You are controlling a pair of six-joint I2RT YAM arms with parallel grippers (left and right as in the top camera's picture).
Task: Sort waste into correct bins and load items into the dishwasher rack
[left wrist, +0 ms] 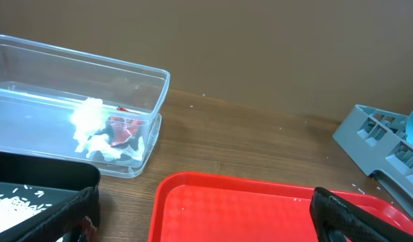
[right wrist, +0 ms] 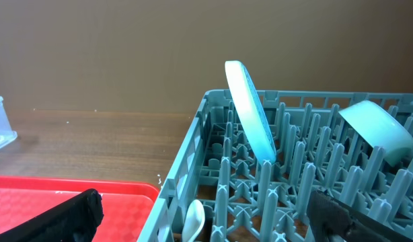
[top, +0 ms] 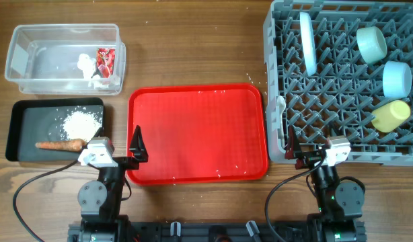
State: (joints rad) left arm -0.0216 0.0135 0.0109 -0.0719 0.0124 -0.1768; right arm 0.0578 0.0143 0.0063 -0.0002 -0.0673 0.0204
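two yam arms sit at the near edge of a wooden table with the sorting and loading apparently done. the left gripper [top: 116, 151] hangs over the gap between the black tray [top: 25, 128] and the near left corner of the red serving tray [top: 193, 134], its jaws spread wide and holding nothing. the carrot piece [top: 58, 144] lies in the black tray just beside that gripper's outer finger, and a heap of white rice [top: 81, 123] sits just behind the carrot. a few stray grains [top: 216, 175] dot the red tray. farther back, well apart from the jaws, the clear tub [top: 18, 64] holds the crumpled tissue [top: 85, 64] and the red wrapper [top: 105, 60], pressed together at its right end. the right gripper [top: 312, 149] hovers at the near left corner of the grey dishwasher rack [top: 274, 40], its jaws likewise wide and empty. the white spoon [right wrist: 193, 218] lies inside the rack's left wall, just ahead of that gripper's left finger in the wrist view. the pale-blue plate [top: 307, 42] stands on edge between pegs toward the rack's far side. the pale-green bowl [top: 371, 42], the pale-blue bowl [top: 397, 77] and the yellow cup [top: 391, 115] rest along the rack's right side, all clear of both grippers.
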